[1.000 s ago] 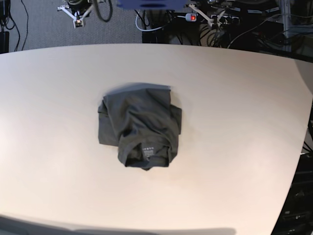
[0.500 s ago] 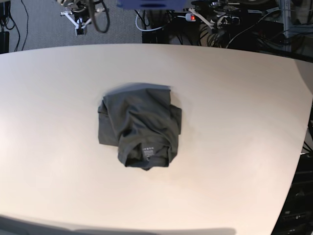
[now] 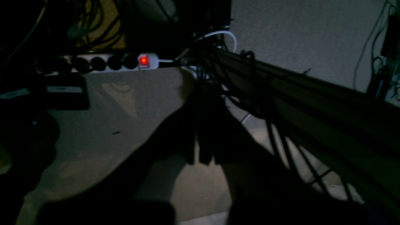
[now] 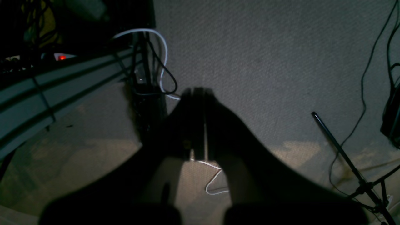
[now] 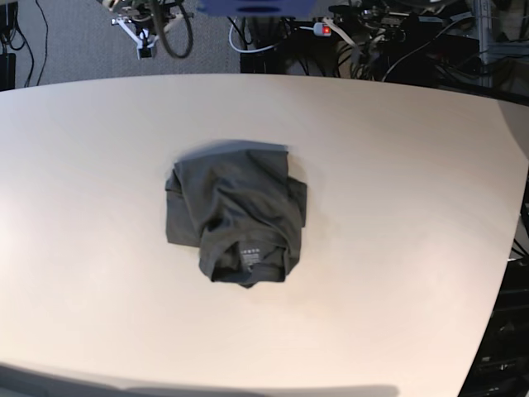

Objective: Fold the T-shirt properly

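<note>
The dark grey T-shirt (image 5: 235, 207) lies folded into a compact bundle at the middle of the table (image 5: 397, 207). Its neck label (image 5: 250, 255) faces up at the near end. Neither gripper touches it. My right gripper (image 5: 145, 50) hangs beyond the table's far edge at the top left. In the right wrist view the right gripper (image 4: 197, 93) is a dark silhouette over carpet, shut and holding nothing. In the left wrist view the left gripper (image 3: 202, 97) is likewise shut and empty, over the floor near cables.
A power strip (image 3: 143, 61) with a red lit switch and tangled cables (image 5: 372, 41) lie behind the far edge. A thin black stand (image 4: 343, 156) crosses the carpet. The table's right edge (image 5: 517, 207) curves toward dark equipment.
The right gripper has drifted slightly right behind the far edge. The left arm has shifted a little among the cables. The T-shirt has not moved.
</note>
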`<state>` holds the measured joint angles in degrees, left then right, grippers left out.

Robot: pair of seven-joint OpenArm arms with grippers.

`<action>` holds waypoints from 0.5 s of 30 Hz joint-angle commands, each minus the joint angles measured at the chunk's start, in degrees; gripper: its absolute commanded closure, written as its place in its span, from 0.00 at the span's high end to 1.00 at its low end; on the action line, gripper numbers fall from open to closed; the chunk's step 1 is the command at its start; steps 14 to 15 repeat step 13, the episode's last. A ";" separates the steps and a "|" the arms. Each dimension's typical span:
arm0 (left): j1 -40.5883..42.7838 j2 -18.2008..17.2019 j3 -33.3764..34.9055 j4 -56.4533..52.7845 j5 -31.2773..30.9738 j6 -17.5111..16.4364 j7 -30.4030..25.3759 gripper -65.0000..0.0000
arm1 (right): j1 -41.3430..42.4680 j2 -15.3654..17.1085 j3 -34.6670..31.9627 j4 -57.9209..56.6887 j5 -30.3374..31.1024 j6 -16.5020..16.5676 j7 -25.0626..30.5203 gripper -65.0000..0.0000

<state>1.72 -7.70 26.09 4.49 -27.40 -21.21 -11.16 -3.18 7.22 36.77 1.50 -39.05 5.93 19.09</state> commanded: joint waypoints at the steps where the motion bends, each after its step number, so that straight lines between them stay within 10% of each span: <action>1: 0.00 -0.16 0.07 -0.14 0.10 -0.37 -0.23 0.04 | -0.20 0.64 0.02 0.22 -0.03 0.09 0.91 0.02; 15: -0.09 -0.16 0.16 -0.14 0.10 -0.37 -0.31 0.04 | -0.20 1.26 0.02 0.22 -0.12 0.18 1.26 0.02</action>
